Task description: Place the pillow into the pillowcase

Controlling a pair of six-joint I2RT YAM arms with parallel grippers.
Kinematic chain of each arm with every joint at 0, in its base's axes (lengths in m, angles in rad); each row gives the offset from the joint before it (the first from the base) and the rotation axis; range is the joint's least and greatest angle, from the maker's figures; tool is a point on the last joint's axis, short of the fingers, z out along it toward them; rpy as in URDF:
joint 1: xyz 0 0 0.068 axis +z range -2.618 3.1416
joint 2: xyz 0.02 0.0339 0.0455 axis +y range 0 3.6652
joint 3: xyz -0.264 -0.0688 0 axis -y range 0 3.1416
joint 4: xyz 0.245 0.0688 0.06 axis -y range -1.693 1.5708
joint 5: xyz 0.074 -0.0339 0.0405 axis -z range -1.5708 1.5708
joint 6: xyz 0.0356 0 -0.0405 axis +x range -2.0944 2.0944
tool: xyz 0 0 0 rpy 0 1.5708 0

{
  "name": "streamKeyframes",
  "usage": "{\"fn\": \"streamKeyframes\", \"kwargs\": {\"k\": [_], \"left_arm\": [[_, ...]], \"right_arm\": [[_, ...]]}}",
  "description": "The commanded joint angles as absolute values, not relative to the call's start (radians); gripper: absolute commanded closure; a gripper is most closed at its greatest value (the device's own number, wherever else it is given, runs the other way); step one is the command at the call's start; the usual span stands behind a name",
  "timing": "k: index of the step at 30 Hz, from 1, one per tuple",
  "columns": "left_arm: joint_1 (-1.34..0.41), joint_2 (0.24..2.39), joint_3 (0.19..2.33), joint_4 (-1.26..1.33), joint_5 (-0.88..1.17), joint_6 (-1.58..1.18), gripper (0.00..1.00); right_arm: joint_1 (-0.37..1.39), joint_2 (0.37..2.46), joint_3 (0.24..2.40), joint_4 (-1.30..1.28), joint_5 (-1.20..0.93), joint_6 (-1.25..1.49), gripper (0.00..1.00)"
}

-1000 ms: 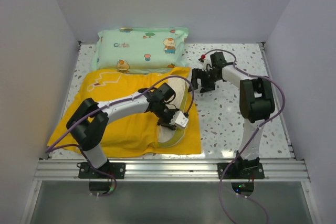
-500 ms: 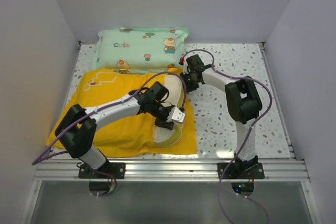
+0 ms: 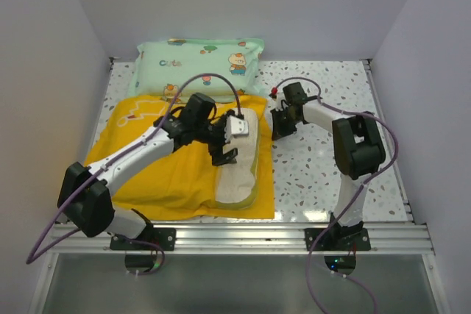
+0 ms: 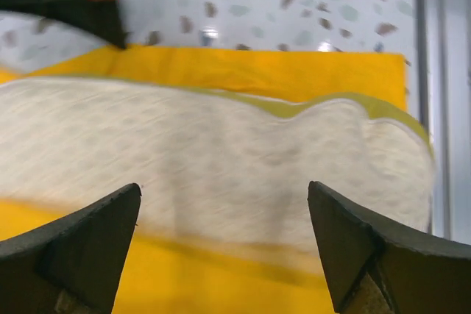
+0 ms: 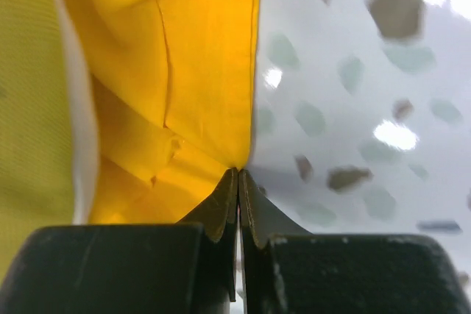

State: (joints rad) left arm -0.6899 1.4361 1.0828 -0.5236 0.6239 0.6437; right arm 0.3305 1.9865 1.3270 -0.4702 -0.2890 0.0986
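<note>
**A:** 2 arms reach over the yellow cloth. What are their fingers doing?

**B:** The left gripper (image 4: 224,187) hangs just above the pillow (image 3: 239,170), fingers spread wide and holding nothing. The right gripper (image 5: 238,170) is pinched tight on the pillowcase (image 3: 162,174), at its right edge near the far corner.

**A:** Where does the pillow lie?

**B:** Lengthwise along the pillowcase's right side, a cream strip with yellow cloth along both long edges. The mint-green cartoon pillow (image 3: 199,60) sits behind, touching the pillowcase's far edge on the speckled table (image 3: 324,159).

Green pillow (image 3: 199,68) bars pillowcase's (image 3: 176,178) far edge; speckled tabletop (image 3: 316,174) flanks its right.
</note>
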Motion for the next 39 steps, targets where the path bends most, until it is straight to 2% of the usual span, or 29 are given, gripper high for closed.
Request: {"fn": "streamKeyframes", "kwargs": {"k": [1, 7, 8, 9, 10, 11, 12, 16, 19, 20, 25, 31, 34, 35, 37, 38, 39], "left_arm": [[-0.543, 1.376, 1.199, -0.468, 0.528, 0.385, 0.0], [-0.446, 1.548, 1.365, -0.549, 0.239, 0.232, 0.02], [-0.446, 1.584, 1.379, -0.519, 0.207, 0.204, 0.03], [-0.442, 1.604, 1.415, -0.508, 0.165, 0.178, 0.08], [-0.437, 1.626, 1.437, -0.502, 0.163, 0.134, 0.13], [-0.434, 1.675, 1.463, -0.496, 0.163, 0.115, 0.16], [-0.436, 1.702, 1.514, -0.491, 0.164, 0.1, 0.2], [-0.436, 1.848, 1.647, -0.482, 0.181, 0.052, 0.2], [-0.44, 1.955, 1.695, -0.422, 0.196, 0.045, 0.18], [-0.442, 1.976, 1.703, -0.41, 0.195, 0.04, 0.13], [-0.452, 2.114, 1.793, -0.379, 0.27, -0.035, 0.11], [-0.505, 2.225, 1.81, -0.33, 0.288, -0.055, 0.09], [-0.52, 2.278, 1.822, -0.336, 0.333, -0.084, 0.1], [-0.525, 2.286, 1.816, -0.331, 0.342, -0.09, 0.1], [-0.541, 2.299, 1.787, -0.312, 0.364, -0.095, 0.11], [-0.557, 2.302, 1.773, -0.305, 0.354, -0.097, 0.16], [-0.561, 2.307, 1.769, -0.301, 0.347, -0.1, 0.2]], "right_arm": [[0.255, 1.931, 1.244, -0.646, -0.238, 0.005, 1.0], [0.193, 1.839, 1.261, -0.721, -0.427, -0.136, 1.0], [0.193, 1.816, 1.272, -0.73, -0.457, -0.117, 0.9], [0.193, 1.807, 1.296, -0.73, -0.486, -0.103, 0.48], [0.192, 1.802, 1.311, -0.73, -0.497, -0.085, 0.35], [0.187, 1.804, 1.334, -0.738, -0.462, -0.065, 0.3], [0.18, 1.809, 1.365, -0.736, -0.44, -0.025, 0.19], [0.101, 1.821, 1.401, -0.732, -0.451, 0.057, 0.17], [0.077, 1.819, 1.376, -0.631, -0.632, 0.162, 0.15], [0.089, 1.827, 1.371, -0.606, -0.728, 0.231, 0.13], [0.194, 1.91, 1.376, -0.473, -0.796, 0.385, 0.02], [0.27, 1.971, 1.342, -0.503, -0.759, 0.364, 0.01], [0.272, 1.956, 1.28, -0.496, -0.735, 0.333, 0.07], [0.268, 1.93, 1.237, -0.482, -0.729, 0.318, 0.12], [0.265, 1.908, 1.197, -0.425, -0.723, 0.313, 0.36], [0.265, 1.887, 1.169, -0.405, -0.716, 0.307, 0.46], [0.267, 1.879, 1.16, -0.381, -0.713, 0.301, 0.63]]}}
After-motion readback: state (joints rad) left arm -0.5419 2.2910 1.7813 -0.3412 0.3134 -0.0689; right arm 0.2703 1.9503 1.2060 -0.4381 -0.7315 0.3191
